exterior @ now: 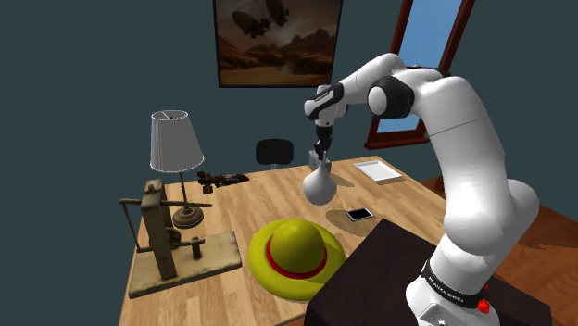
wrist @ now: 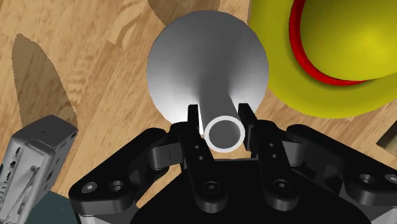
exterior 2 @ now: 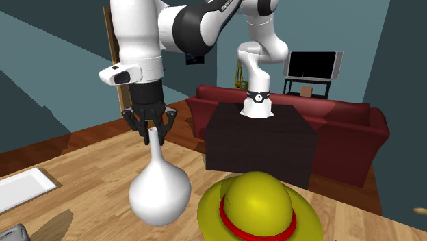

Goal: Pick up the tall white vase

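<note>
Over the middle of the wooden table [exterior: 278,199], in the shoulder view, the black gripper [exterior: 320,157] is clasping the thin neck of the white vase [exterior: 320,185]. The vase is hanging straight below it, long axis upright, mouth pointing up and round belly down. A yellow hat [exterior: 295,252] with a red band is lying nearer on the table. A lamp [exterior: 175,144] is standing to the left and a phone [exterior: 359,214] is lying to the right.

In the second exterior view the gripper [exterior 2: 152,131] is pointing straight down, pinching the neck near its top. The vase [exterior 2: 159,193] is hanging vertical, bulb lowest, just left of the hat [exterior 2: 256,209]. The dark stand [exterior 2: 263,140] and a red sofa [exterior 2: 345,130] are sitting farther back.

In the wrist view the two fingers [wrist: 195,118] are pressing on opposite sides of the neck just under the open rim, which is facing the camera. The vase [wrist: 203,63] is widening away from the gripper [wrist: 222,116] toward the wood. The hat's [wrist: 331,51] brim is lying just beside the belly. Whether the base is touching the table I cannot tell.
</note>
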Tool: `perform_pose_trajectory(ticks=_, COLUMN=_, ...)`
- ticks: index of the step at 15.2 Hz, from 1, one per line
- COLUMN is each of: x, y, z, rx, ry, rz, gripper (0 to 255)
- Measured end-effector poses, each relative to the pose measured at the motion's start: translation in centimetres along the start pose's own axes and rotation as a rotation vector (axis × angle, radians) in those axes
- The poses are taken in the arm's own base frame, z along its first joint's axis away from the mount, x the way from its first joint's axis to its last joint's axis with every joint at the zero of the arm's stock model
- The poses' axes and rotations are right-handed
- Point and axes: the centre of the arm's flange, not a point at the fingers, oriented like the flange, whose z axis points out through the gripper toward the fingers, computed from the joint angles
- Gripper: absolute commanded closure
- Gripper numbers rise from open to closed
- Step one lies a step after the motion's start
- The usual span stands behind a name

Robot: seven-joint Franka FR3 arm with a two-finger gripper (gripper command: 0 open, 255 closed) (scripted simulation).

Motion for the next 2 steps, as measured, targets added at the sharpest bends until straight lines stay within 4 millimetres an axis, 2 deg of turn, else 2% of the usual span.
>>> perform_pose_trajectory(ticks=2, x=-0.17, y=0.06, z=-0.93, rx=0.0, ry=0.0, rz=0.0, gripper=255)
